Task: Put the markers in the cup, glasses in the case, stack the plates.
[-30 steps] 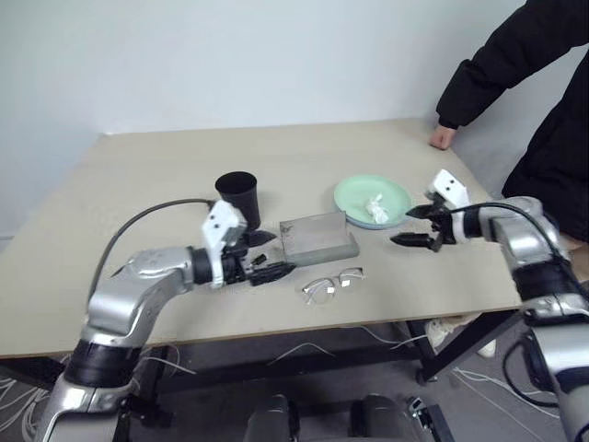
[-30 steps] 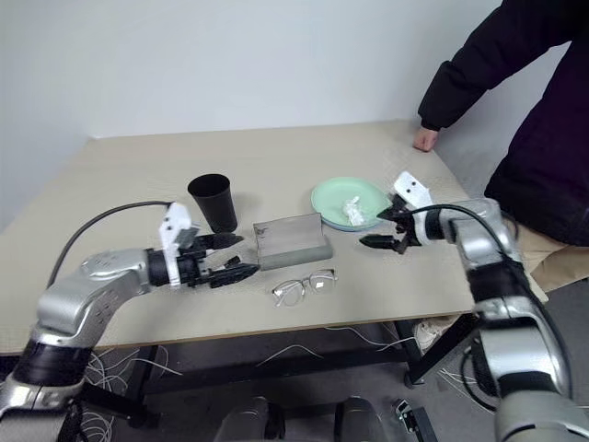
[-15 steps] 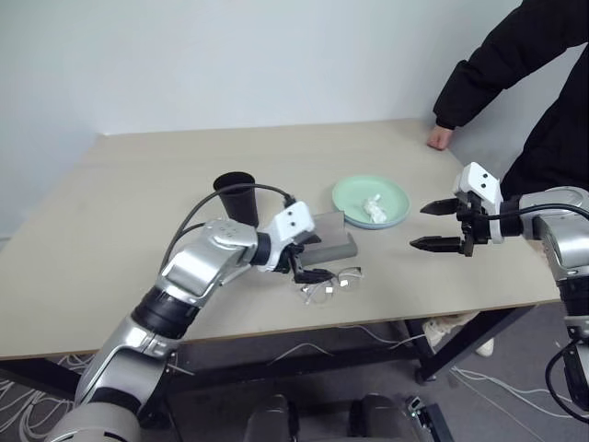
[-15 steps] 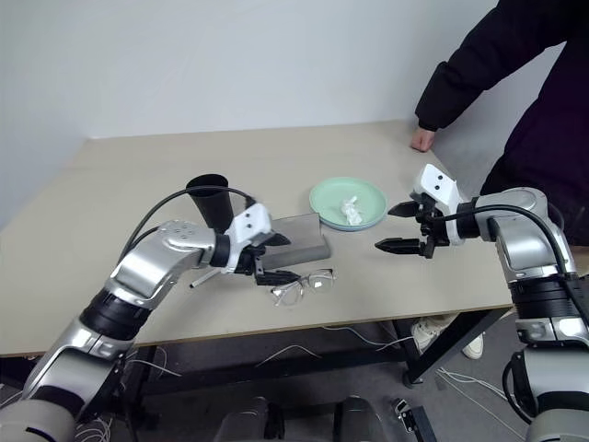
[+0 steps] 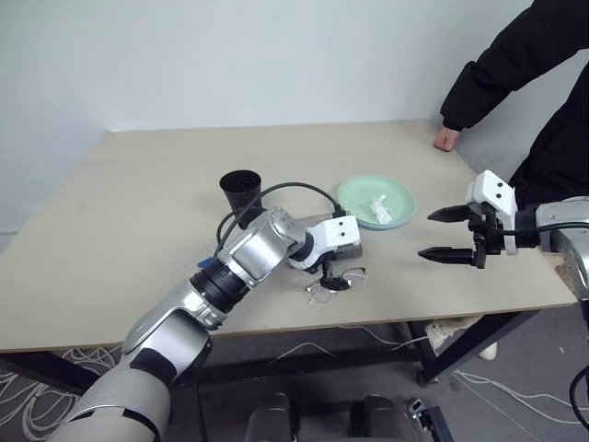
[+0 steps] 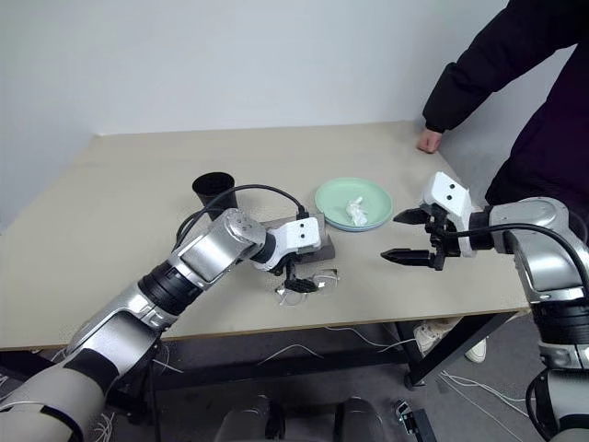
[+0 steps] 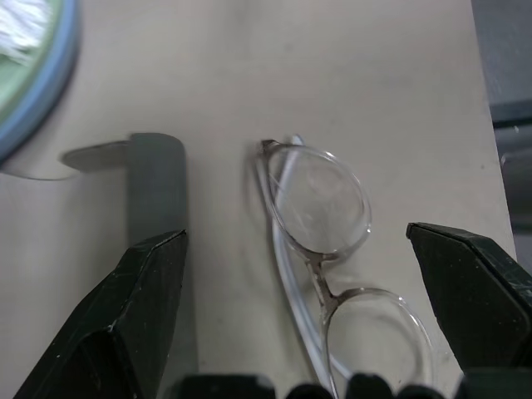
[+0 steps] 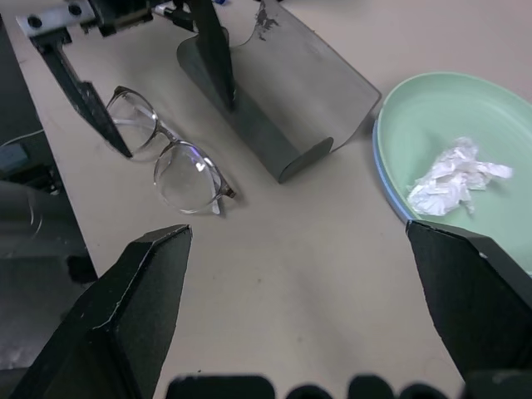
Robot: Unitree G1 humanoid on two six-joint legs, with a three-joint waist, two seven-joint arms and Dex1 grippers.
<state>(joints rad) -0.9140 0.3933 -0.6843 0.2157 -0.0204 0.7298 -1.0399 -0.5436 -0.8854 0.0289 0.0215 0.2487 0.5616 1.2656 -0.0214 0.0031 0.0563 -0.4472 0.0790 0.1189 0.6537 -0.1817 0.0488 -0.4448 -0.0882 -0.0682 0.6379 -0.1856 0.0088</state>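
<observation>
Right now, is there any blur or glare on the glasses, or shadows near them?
Left wrist view: the glasses are sharp, the open left pincer straddles them, and the case casts a soft shadow. Right wrist view: a small bright glint sits on one lens. Eye views: even, soft light, and the glasses look small and faint.

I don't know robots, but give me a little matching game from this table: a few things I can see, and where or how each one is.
Things:
1. glasses
2. crumpled tissue
3. cup
4. case

Places or states:
A. lying on the green plate
B. standing upright, toward the left side of the table
C. flat on the table, between the open fingers of the left gripper
D. lid open, between the cup and the plate

Pairs: 1-C, 2-A, 3-B, 4-D
</observation>
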